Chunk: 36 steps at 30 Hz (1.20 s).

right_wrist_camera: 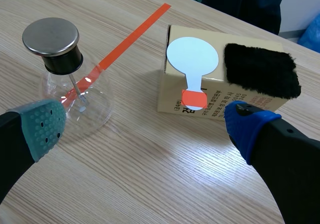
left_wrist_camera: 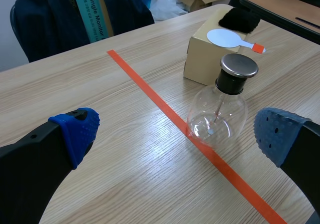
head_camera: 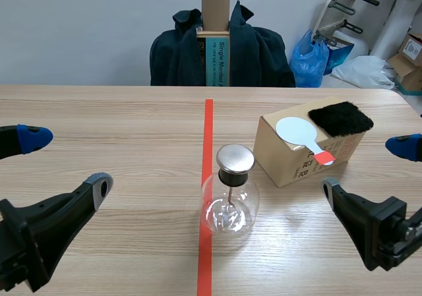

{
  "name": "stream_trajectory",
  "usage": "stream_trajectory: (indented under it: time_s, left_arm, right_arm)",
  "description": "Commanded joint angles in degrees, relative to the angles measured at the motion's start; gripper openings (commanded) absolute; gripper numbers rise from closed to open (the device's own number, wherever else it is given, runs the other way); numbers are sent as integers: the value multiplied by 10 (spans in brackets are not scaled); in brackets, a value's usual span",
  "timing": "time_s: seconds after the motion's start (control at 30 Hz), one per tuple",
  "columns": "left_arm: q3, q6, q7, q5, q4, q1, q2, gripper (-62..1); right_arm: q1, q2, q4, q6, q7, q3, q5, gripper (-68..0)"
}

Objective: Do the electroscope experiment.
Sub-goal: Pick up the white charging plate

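1. Flask is standing upright on the red tape line, with its metal cap on and a thin rod hanging inside the glass.
2. Box is sitting just behind the flask and to its right, near but apart from it. Paddle and fur are lying side by side on the box top, the paddle on the side nearer the flask.
3. Left gripper is hovering well to the flask's left, its fingers spread wide and holding nothing.
4. Right gripper is hovering to the flask's right, level with the box front. It too is spread wide and empty.
5. I am judging that nothing is started yet: paddle and fur are both lying untouched.
6. Things I am worrying about:
   - The paddle is lying flat, with its red handle seeming to poke past the box edge. A clumsy pinch could be flicking it off toward the flask.
   - The box is looking light, so a downward push could be sliding it into the flask.
   - The flask is round-bellied glass, and any knock from an arm crossing could be tipping it.
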Motion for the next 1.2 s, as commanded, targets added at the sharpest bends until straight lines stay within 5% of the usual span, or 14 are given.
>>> stream_trajectory:
  time_s: [0.0,0.7,0.93,1.03,1.17]
  left_arm:
    - [2,-1,-6,-5,10,0,-2,14]
    - [2,0,-6,-1,10,0,-2,14]
    - [2,0,-6,-1,10,0,-2,14]
    - [2,0,-6,-1,10,0,-2,14]
    - [2,0,-6,-1,10,0,-2,14]
  right_arm:
    - [1,7,8,0,4,1,4,4]
    - [1,4,8,0,5,1,-12,4]
    - [1,4,9,-10,35,22,-183,4]
    - [1,4,9,-41,37,38,-284,4]
    - [5,4,8,-113,34,57,-399,4]
